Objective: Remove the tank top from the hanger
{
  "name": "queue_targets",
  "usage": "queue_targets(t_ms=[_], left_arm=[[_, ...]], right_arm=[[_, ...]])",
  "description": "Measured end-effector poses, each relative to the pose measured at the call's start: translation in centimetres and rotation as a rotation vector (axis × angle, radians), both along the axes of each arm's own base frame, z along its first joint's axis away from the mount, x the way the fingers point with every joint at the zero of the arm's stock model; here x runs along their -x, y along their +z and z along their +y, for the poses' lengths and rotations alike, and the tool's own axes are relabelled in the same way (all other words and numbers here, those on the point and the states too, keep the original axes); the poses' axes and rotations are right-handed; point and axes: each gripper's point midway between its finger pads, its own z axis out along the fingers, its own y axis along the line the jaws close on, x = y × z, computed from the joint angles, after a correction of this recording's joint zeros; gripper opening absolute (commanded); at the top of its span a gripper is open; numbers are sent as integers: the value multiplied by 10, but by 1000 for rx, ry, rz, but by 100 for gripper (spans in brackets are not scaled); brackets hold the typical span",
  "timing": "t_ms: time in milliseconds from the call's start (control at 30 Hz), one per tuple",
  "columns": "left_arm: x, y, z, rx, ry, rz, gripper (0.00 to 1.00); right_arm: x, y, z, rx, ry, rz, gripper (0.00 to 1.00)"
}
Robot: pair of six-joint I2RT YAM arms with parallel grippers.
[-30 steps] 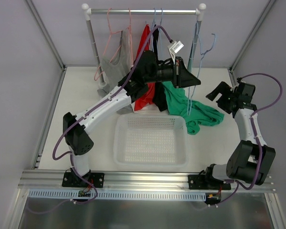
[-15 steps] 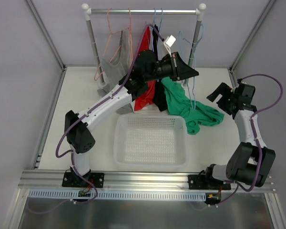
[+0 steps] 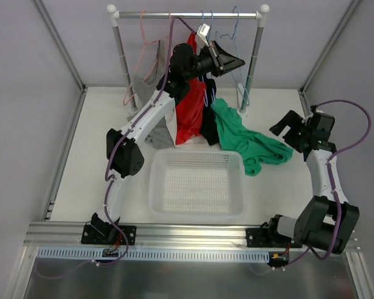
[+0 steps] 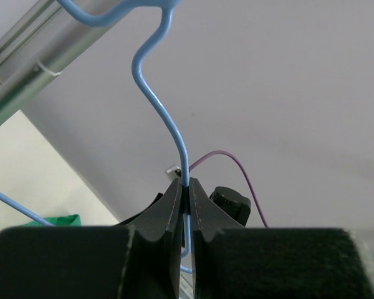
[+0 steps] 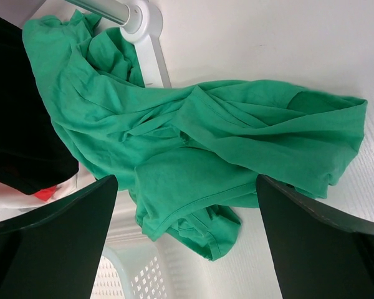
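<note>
The emerald-green tank top (image 3: 249, 143) lies crumpled on the table right of the white basket, off the hanger; it fills the right wrist view (image 5: 193, 143). My left gripper (image 3: 239, 62) is raised near the rack rail and shut on the thin light-blue wire hanger (image 3: 237, 25), which is bare. In the left wrist view the jaws (image 4: 186, 184) pinch the side wire of the hanger (image 4: 168, 124), whose hook curves up beside the rail (image 4: 31, 68). I cannot tell whether the hook rests on the rail. My right gripper (image 3: 285, 128) is open and empty, above the tank top's right end (image 5: 186, 179).
The rack rail (image 3: 187, 14) holds pink hangers (image 3: 151, 47) with a grey top (image 3: 151, 93), a red top (image 3: 190, 115) and a black garment (image 3: 207, 121). A white mesh basket (image 3: 197, 154) stands in front. The rack's right post (image 3: 257, 56) stands behind the tank top.
My left arm has moved the bare blue hanger back and slightly leftward to the rail. The tank top has stayed on the table. The right arm has barely moved.
</note>
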Motion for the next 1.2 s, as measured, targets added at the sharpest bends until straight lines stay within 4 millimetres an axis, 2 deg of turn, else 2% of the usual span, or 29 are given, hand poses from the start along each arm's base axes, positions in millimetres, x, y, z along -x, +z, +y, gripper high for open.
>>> queue_targets(t_ms=[133,467,567,600,700,767,833,933,1200], left_arm=[[-7,-12,1,-11,-10,32,0],[-5,-8,3,2,-35,50,0],[-4,-10,3,1,-36,54,7],[-4,-13,3,-2,-36,58,14],[-5,-23,3,-19,-36,75,27],[-6,-27,2,-25,-36,82,29],[-6,-28,2,-26,-36,83,39],[-4,-25,3,-24,-38,77,49],[9,1,8,-11,-53,10,57]], right_arm=[[1,-1,3,-5,9,2,100],[3,-7,11,-10,33,12,99],[3,-7,14,-13,46,11,99],[3,-7,15,-12,51,9,99],[3,-6,18,-15,64,7,99],[3,-6,20,-18,72,6,99],[3,-6,22,-20,77,5,99],[3,-5,23,-20,83,1,99],[3,-6,30,-25,114,4,100]])
